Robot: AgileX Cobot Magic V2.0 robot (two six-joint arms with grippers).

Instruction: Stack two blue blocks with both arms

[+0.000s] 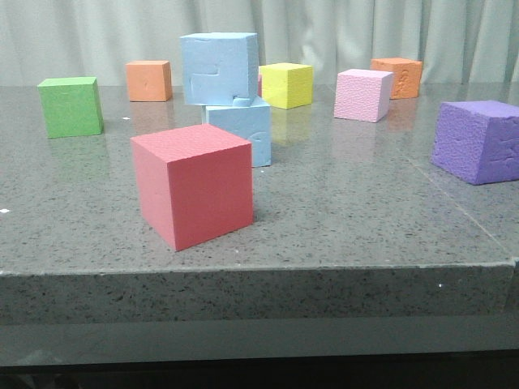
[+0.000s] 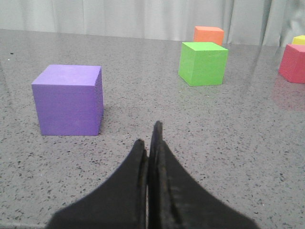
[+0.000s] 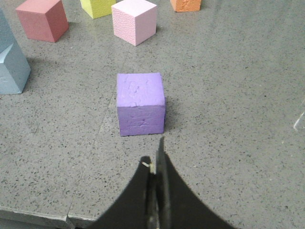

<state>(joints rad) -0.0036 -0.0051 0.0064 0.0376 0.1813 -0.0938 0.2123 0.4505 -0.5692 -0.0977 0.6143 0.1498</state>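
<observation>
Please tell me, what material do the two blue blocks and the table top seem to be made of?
Upper blue block and lower blue block: probably soft foam, matte, with a fine grainy surface and puzzle-like cut lines. Table top: looks like polished grey speckled stone or a stone imitation; it faintly mirrors the cubes, so the finish is glossy.

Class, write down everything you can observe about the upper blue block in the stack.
The upper blue block is a light sky-blue cube that looks like foam, with puzzle-like cut lines on its front face. It rests on the lower blue block, twisted and shifted to the left, so its left side overhangs. Nothing else touches it and no fingers are near it. The stack stands mid-table behind the red cube.
</observation>
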